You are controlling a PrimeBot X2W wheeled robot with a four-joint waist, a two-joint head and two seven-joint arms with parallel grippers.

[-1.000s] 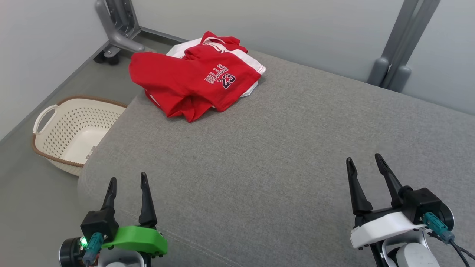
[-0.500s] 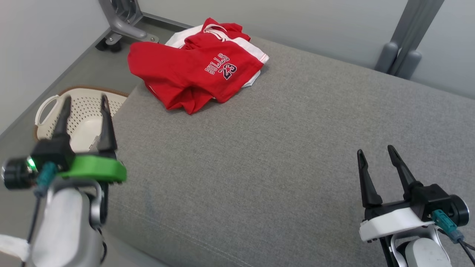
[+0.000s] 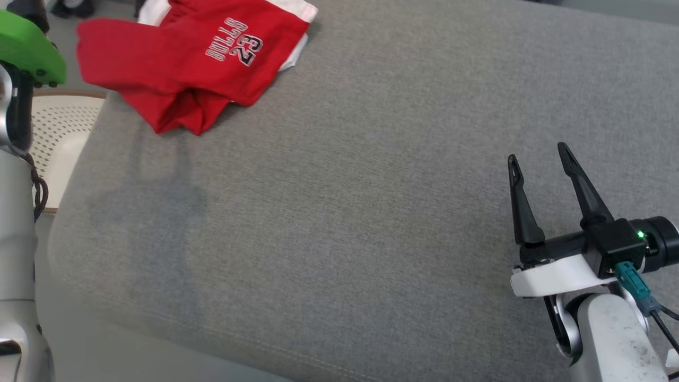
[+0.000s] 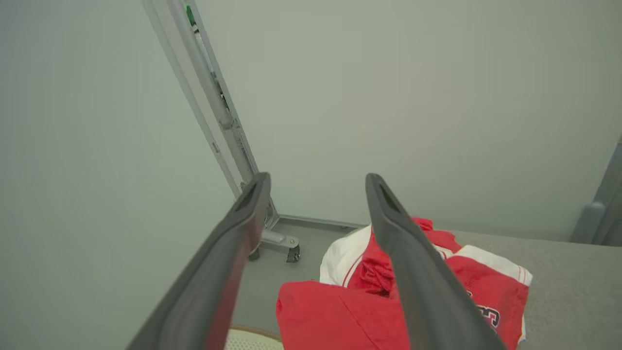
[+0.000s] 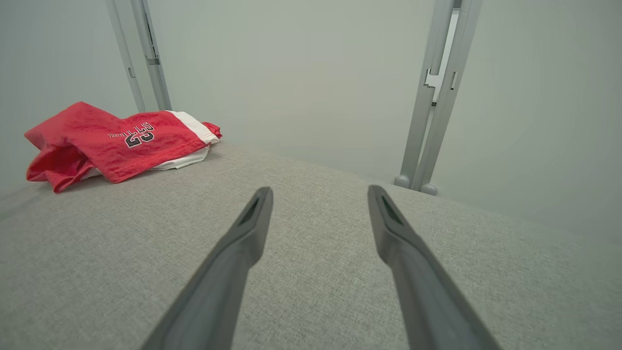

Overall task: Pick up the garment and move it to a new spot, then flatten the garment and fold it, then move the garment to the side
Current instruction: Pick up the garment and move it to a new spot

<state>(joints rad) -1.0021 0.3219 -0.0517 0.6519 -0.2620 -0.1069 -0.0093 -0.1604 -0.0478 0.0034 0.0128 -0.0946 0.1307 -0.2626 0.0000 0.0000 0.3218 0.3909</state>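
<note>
**Step 1 in hand: reaching for the garment, nothing grasped yet**

The garment (image 3: 175, 63) is lying crumpled at the far-left corner of the grey cushion (image 3: 345, 185), with the "BULLS 23" print facing up. Its left part is hanging past the cushion edge, near the white basket (image 3: 58, 132) on the floor. The left end effector (image 4: 316, 182) is hovering raised at the far left, fingers spread and empty, with the garment lying below and ahead of them. The right end effector (image 3: 537, 154) is sitting low over the near-right cushion, also spread and empty, well apart from the garment.

Judging 0 of 3 steps done. The next move is likely calling for the left arm dropping onto a bunched fold, pinching it, then lifting and carrying it toward the bare middle.
</note>
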